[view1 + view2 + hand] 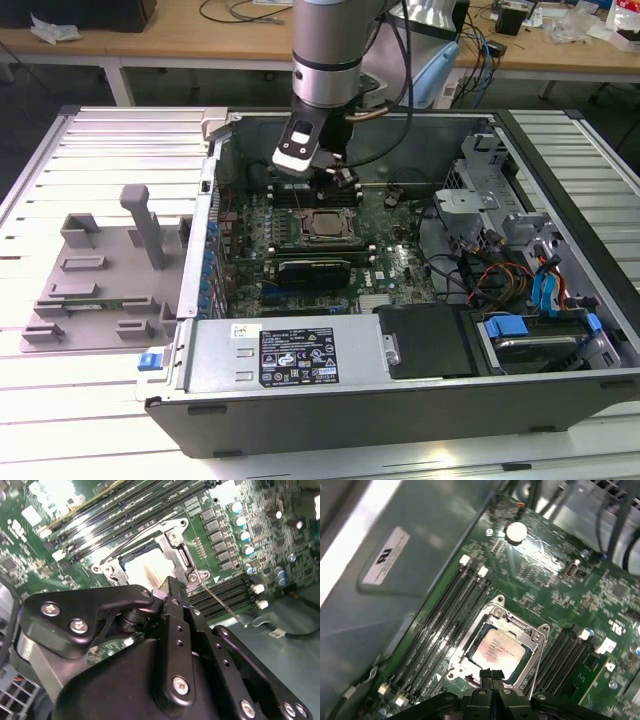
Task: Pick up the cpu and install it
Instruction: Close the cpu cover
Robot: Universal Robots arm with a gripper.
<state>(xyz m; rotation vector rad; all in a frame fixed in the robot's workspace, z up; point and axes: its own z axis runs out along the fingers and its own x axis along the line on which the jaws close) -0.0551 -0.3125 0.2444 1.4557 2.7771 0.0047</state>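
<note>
The cpu (497, 650) lies flat in the socket frame (539, 636) on the green motherboard (545, 580) inside an open computer case (400, 400); the gripper (490, 674) hovers just above the chip's edge, its black fingers pressed together and holding nothing; a grey tray (100, 290) sits outside the case, on the exterior view's left.

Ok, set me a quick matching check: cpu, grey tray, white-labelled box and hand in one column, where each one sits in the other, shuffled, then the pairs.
1. cpu
2. grey tray
3. white-labelled box
4. hand

A. outside the case, on the exterior view's left
B. seated in the socket frame
C. over the green board, at the socket's edge
D. inside the case, along its near wall in the exterior view

Pairs: 1-B, 2-A, 3-D, 4-C
</note>
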